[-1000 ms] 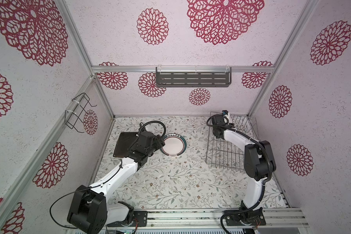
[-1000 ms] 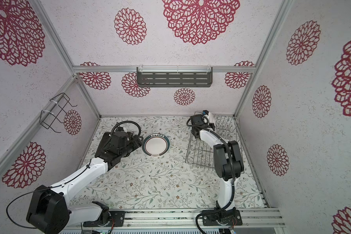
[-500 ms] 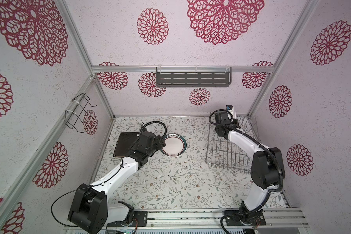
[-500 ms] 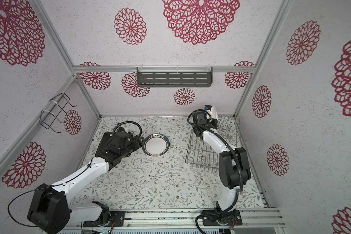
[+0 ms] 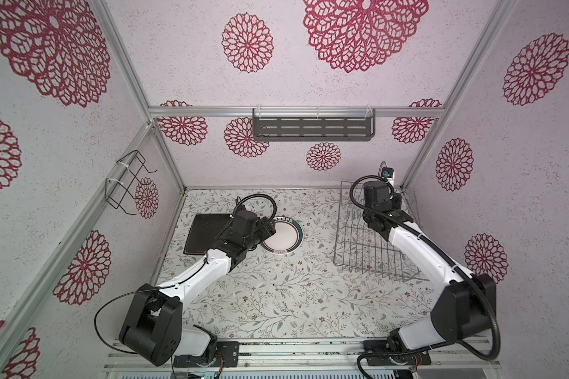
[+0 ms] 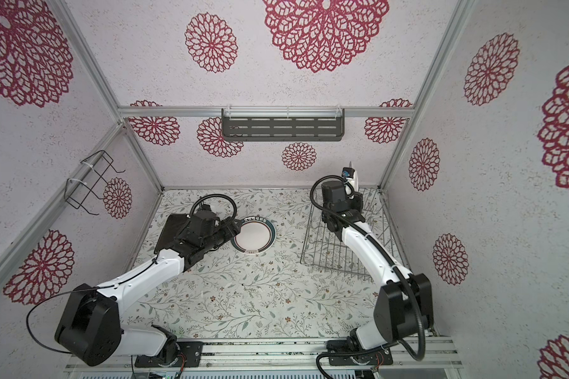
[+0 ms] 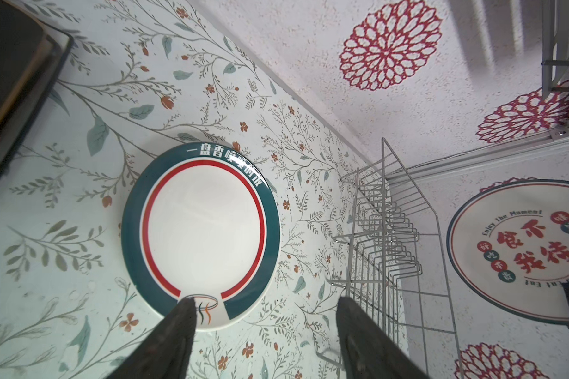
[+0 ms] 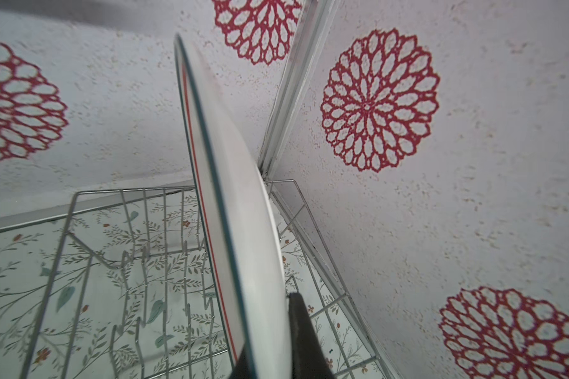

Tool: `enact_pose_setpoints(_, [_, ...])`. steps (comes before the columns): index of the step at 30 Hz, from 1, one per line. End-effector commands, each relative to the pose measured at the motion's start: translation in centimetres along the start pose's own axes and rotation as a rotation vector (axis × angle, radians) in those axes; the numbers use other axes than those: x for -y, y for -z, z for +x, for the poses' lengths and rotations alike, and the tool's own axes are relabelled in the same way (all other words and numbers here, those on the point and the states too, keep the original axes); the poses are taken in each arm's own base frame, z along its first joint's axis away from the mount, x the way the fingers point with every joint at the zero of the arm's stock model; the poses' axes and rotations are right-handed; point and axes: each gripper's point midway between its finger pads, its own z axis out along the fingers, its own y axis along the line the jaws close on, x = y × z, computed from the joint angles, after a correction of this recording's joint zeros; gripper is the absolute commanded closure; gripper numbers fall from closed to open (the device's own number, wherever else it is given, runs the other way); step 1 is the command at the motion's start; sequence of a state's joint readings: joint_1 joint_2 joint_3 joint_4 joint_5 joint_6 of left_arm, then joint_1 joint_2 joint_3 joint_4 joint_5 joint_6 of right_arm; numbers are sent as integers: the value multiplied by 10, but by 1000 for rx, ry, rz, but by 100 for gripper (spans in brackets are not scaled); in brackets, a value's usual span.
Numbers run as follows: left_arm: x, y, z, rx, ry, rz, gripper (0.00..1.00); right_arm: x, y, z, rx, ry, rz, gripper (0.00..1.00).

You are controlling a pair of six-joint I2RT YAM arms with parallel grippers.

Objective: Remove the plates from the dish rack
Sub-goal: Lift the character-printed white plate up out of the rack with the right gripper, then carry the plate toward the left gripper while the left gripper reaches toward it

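My right jaws pinch a round plate [image 8: 240, 229] by its edge, above the rack [image 5: 368, 252] so it misses the wires. My left jaws are open over a green-rimmed plate [image 7: 204, 229] on the bench [image 5: 293, 295].

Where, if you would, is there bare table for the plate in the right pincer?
Widest: the table's front half, beside the front rail. Narrower: the strip between the teal-rimmed plate and the dish rack. Crowded: back left, with the black plate and left pincer.
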State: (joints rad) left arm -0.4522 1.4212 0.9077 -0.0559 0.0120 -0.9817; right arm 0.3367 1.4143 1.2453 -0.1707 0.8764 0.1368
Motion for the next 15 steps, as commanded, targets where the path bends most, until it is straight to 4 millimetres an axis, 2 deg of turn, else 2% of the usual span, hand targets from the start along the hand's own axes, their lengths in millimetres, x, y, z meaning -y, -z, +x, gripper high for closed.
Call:
enact_pose_setpoints(1, [22,-2,-1,-10,33,93,28,14,34,-45,123,-257,-153,100])
enact_pose_setpoints(4, [27,0,-2,-9,40,111,28,21,51,-46,125,-373,-245,100])
enact_pose_setpoints(8, [36,0,-5,-12,34,127,27,18,68,-34,94,-601,-394,100])
enact_pose_setpoints(12, [45,-3,-5,-26,31,149,27,-11,81,-8,2,-832,-611,100])
enact_pose_setpoints(15, [51,-3,-8,-13,23,162,26,-23,87,11,-66,-965,-702,100])
